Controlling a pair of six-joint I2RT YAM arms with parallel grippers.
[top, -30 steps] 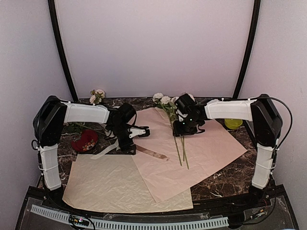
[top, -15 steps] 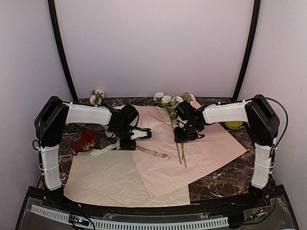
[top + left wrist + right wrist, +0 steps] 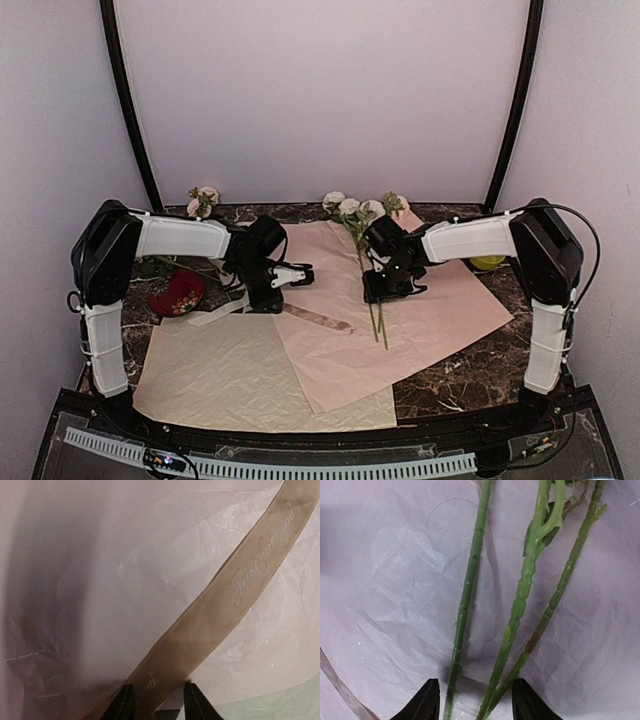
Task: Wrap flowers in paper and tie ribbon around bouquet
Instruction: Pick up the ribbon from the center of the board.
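The likeliest slips, judged from here: the floppy ribbon buckling out of the left gripper, whose fingers pinch its edges at the bottom of the left wrist view. Farther back, the three stems of the flowers could fan apart or drag the thin paper under the right gripper, which is half open around them. The ribbon runs from its fingers to the upper right; the stems rise from theirs to the top edge.
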